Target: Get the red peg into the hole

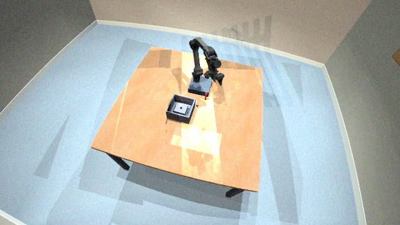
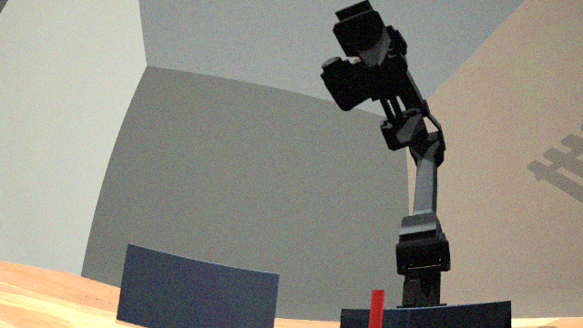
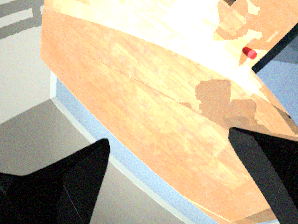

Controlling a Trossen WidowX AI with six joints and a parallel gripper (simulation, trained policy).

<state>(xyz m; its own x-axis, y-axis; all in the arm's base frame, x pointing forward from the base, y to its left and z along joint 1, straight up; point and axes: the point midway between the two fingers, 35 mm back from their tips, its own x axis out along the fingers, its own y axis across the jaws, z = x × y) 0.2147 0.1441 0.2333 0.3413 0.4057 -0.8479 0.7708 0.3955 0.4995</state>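
The red peg (image 1: 205, 96) (image 2: 376, 310) (image 3: 249, 52) stands upright right of the open box (image 1: 179, 119) (image 2: 198, 287), by the arm's base; it looks light, stiff, perhaps slippery, best pinched squarely near its top. Above, the gripper's (image 1: 215, 78) (image 3: 170, 137) fingers are wide apart, holding nothing.

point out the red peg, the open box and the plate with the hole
red peg (image 1: 205, 96) (image 2: 376, 310) (image 3: 249, 52): top, exterior and wrist views, on its body
open box (image 1: 178, 119) (image 2: 198, 287): top and exterior views, outer wall
plate (image 1: 177, 108): top view, surface beside the hole
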